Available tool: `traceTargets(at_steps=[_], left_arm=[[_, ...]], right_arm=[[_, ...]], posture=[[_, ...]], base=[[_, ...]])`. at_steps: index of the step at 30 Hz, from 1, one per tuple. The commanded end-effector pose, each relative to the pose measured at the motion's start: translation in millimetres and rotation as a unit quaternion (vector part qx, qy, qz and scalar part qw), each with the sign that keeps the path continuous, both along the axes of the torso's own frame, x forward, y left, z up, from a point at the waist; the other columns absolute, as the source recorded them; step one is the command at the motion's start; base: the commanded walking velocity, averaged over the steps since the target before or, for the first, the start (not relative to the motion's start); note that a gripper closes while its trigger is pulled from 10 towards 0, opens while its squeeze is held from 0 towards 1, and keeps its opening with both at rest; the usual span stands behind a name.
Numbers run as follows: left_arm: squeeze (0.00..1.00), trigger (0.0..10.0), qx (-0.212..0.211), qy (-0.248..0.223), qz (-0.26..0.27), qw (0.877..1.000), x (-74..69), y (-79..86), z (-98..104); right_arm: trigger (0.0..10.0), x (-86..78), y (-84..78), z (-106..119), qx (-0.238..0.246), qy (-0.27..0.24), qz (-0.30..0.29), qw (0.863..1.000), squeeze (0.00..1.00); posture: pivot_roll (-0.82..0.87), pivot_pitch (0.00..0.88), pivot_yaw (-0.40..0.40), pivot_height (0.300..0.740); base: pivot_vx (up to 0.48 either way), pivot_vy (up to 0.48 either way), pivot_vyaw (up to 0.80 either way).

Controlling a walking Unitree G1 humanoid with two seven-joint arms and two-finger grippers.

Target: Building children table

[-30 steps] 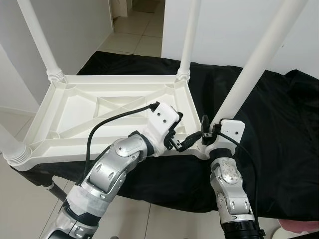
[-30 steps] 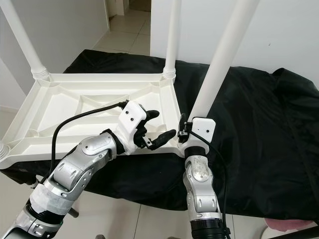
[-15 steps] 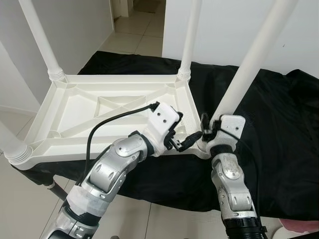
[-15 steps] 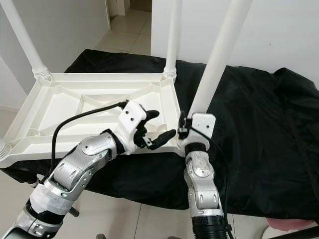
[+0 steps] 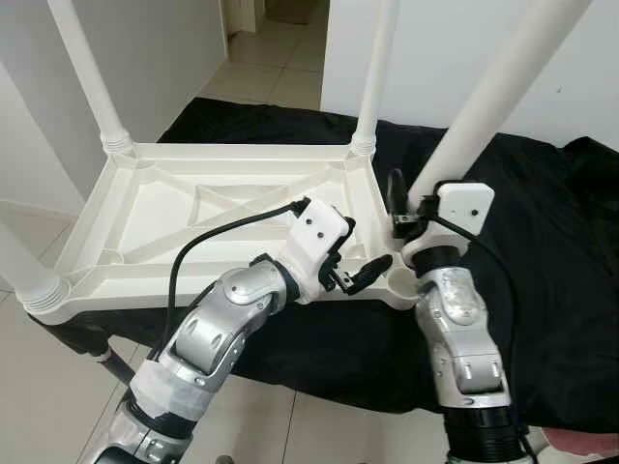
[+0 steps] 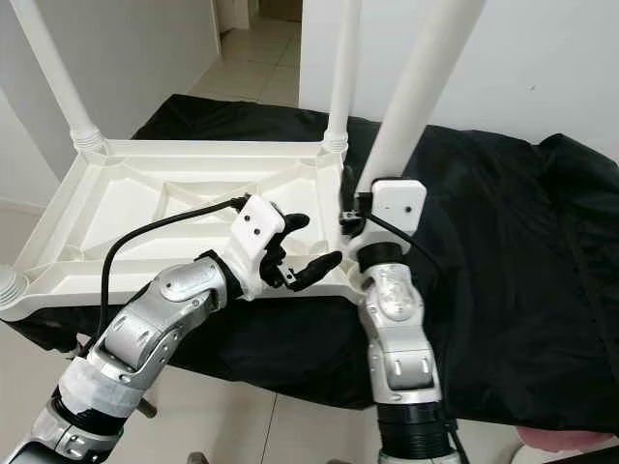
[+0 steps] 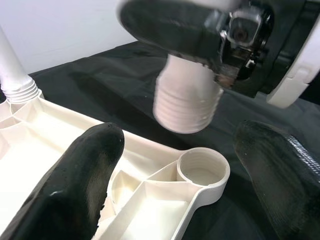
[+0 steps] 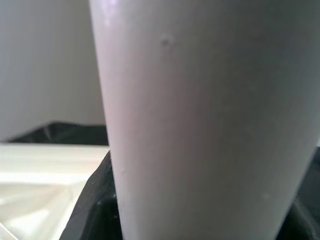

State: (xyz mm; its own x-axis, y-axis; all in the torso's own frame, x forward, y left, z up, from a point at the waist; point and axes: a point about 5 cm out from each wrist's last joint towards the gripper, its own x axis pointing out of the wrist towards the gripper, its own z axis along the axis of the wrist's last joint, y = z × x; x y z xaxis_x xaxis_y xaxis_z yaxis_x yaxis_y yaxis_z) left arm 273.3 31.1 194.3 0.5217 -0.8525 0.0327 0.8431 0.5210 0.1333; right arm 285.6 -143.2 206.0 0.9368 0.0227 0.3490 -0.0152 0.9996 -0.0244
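a white moulded plastic table top (image 5: 193, 217) is seen lying upside down, its ribbed underside up, on a black cloth (image 5: 542, 242) spread over a raised surface. three white round plastic legs are already stood in its corner sockets: one at the corner toward 8 o'clock (image 5: 24, 266), one toward 11 o'clock (image 5: 92, 82) and one toward 1 o'clock (image 5: 375, 72), each rising out of frame. pale floor tiles (image 5: 261, 72) are visible beyond the cloth at 12 o'clock.

the left gripper (image 5: 353, 263) is held low over the near edge of the table top, just beside the corner toward 5 o'clock, and its black fingers (image 7: 87, 170) are spread apart with nothing between them. in the left wrist view the empty round corner socket (image 7: 204, 167) is framed between those fingers.

a fourth white plastic leg (image 5: 503, 82) is clamped near its lower end by the right gripper (image 5: 401, 208), whose fingers are closed around it, and is tilted toward 1 o'clock. its ribbed threaded end (image 7: 187, 102) is held just above the empty socket, apart from it and not yet seated. the smooth shaft of this leg is seen close up in the right wrist view.
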Motion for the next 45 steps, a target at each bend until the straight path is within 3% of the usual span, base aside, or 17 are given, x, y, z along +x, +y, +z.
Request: traceTargets(at_steps=[1,2,3,7,9,12,13,19,24,30,34,39,40,41,42,43,45], left_arm=[[0.04,10.0,0.003,0.011,-0.026,1.0,-0.4,0.1,-0.8],[0.35,10.0,0.002,0.013,-0.027,1.0,0.1,0.9,-0.8],[1.0,10.0,-0.005,0.017,-0.034,0.999,1.8,4.0,1.5],[1.0,10.0,-0.007,0.008,-0.037,0.999,5.9,9.1,7.7],[1.0,10.0,-0.024,0.0,-0.028,0.999,11.6,11.1,20.4],[0.99,10.0,-0.041,-0.002,-0.036,0.998,12.7,9.7,32.0],[0.0,10.0,-0.051,-0.003,-0.044,0.998,12.4,7.6,38.0],[0.0,10.0,-0.088,0.024,-0.079,0.993,11.1,-5.5,58.9],[0.0,10.0,-0.125,0.023,-0.148,0.981,4.7,-19.3,79.2],[0.0,10.0,-0.125,0.011,-0.194,0.973,6.3,-28.8,92.5],[0.0,10.0,-0.121,0.012,-0.197,0.973,7.7,-30.5,94.9],[0.0,10.0,-0.125,0.041,-0.214,0.968,12.2,-32.0,102.1],[0.0,6.4,-0.128,0.041,-0.224,0.965,11.9,-31.6,104.0],[0.0,6.4,-0.128,0.041,-0.224,0.965,11.9,-31.6,104.0],[0.0,2.9,-0.125,0.045,-0.233,0.963,11.4,-31.1,104.8],[0.0,0.0,-0.125,0.044,-0.24,0.962,10.7,-30.3,105.8],[0.0,0.0,-0.125,0.046,-0.246,0.96,9.8,-29.2,106.4]], right_arm=[[10.0,2.5,-6.3,-2.9,-0.001,0.017,0.004,1.0,0.0],[10.0,3.5,-9.3,-3.1,-0.005,0.022,0.005,1.0,0.0],[10.0,7.6,-16.7,-5.5,-0.032,0.044,0.01,0.998,0.0],[10.0,12.6,-25.9,-10.4,-0.051,0.072,0.015,0.996,0.0],[10.0,15.1,-28.8,-14.6,-0.087,0.097,0.037,0.991,0.0],[10.0,14.7,-28.1,-18.0,-0.109,0.114,0.072,0.985,0.0],[10.0,14.2,-28.0,-19.3,-0.11,0.121,0.085,0.983,0.0],[10.0,13.1,-25.8,-21.2,-0.123,0.142,0.136,0.973,0.0],[10.0,12.0,-21.5,-20.2,-0.142,0.151,0.184,0.961,0.0],[10.0,4.2,-13.6,-20.0,-0.168,0.164,0.257,0.937,0.0],[10.0,2.8,-12.6,-19.6,-0.174,0.167,0.27,0.932,0.0],[10.0,-1.4,-12.5,-19.6,-0.191,0.175,0.302,0.918,0.0],[10.0,-1.6,-13.4,-19.7,-0.194,0.177,0.304,0.916,0.0],[10.0,-1.6,-13.4,-19.7,-0.194,0.177,0.304,0.916,0.0],[10.0,-1.2,-14.3,-19.6,-0.196,0.178,0.304,0.915,0.0],[10.0,-0.7,-15.2,-19.4,-0.198,0.178,0.304,0.915,0.0],[10.0,-0.6,-15.2,-19.0,-0.199,0.179,0.304,0.914,0.0]], posture=[[-0.06,0.0,-0.017,0.74],[-0.06,0.0,-0.017,0.74],[-0.06,0.0,-0.017,0.74],[-0.06,0.0,-0.016,0.74],[-0.06,0.0,-0.016,0.74],[-0.06,0.0,-0.019,0.74],[-0.06,0.0,-0.021,0.74],[-0.06,0.0,-0.022,0.74],[-0.06,0.0,-0.028,0.74],[-0.06,0.0,-0.037,0.74],[-0.06,0.0,-0.041,0.74],[-0.06,0.003,-0.048,0.74],[-0.06,0.004,-0.049,0.74],[-0.06,0.004,-0.049,0.74],[-0.06,0.004,-0.049,0.74],[-0.06,0.004,-0.048,0.74],[-0.06,0.001,-0.047,0.74]], base=[[0.0,0.0,0.0],[0.0,0.0,0.0],[0.0,0.0,0.0],[0.0,0.0,0.0],[0.0,0.0,0.0],[0.0,0.0,0.0],[0.0,0.0,0.0],[0.0,0.0,0.0],[0.0,0.0,0.0],[0.0,0.0,0.0],[0.0,0.0,0.0],[0.0,0.0,0.0],[0.0,0.0,0.0],[0.0,0.0,0.0],[0.0,0.0,0.0],[0.0,0.0,0.0],[0.0,0.0,0.0]])
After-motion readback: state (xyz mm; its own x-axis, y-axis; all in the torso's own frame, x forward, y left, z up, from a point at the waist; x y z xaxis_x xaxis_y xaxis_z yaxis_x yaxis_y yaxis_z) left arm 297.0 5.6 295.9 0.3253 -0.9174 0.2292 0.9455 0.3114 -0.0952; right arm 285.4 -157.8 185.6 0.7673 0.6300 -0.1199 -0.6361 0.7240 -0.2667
